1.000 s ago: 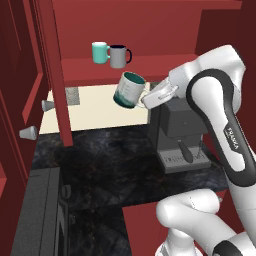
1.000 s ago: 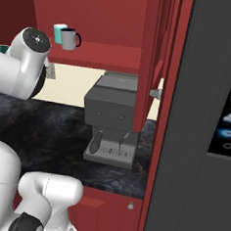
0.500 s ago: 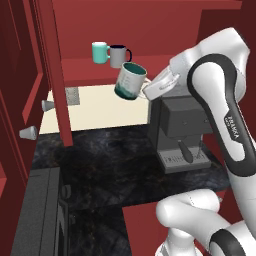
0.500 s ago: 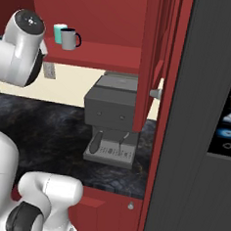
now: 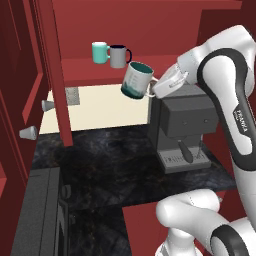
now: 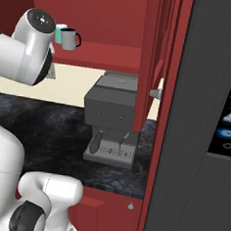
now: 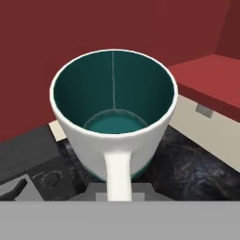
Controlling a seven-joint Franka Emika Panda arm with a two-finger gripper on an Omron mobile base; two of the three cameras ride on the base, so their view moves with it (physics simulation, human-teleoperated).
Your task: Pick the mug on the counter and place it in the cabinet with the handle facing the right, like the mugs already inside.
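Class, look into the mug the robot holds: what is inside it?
The mug shows a bare teal interior, empty to its bottom. Its handle covers the tool's grip.

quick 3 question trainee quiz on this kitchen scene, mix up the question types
1. True or false: the mug already stands on the cabinet shelf.
2. How many mugs stand on that shelf? A) one B) two C) three
3. Fill in: lower than the raised mug and to its right, on the counter, stands a grey ____ machine.

Key:
1. False. It hangs tilted in the air, the jaws shut on its handle.
2. B: the teal mug and the grey mug.
3. Coffee: the coffee machine.
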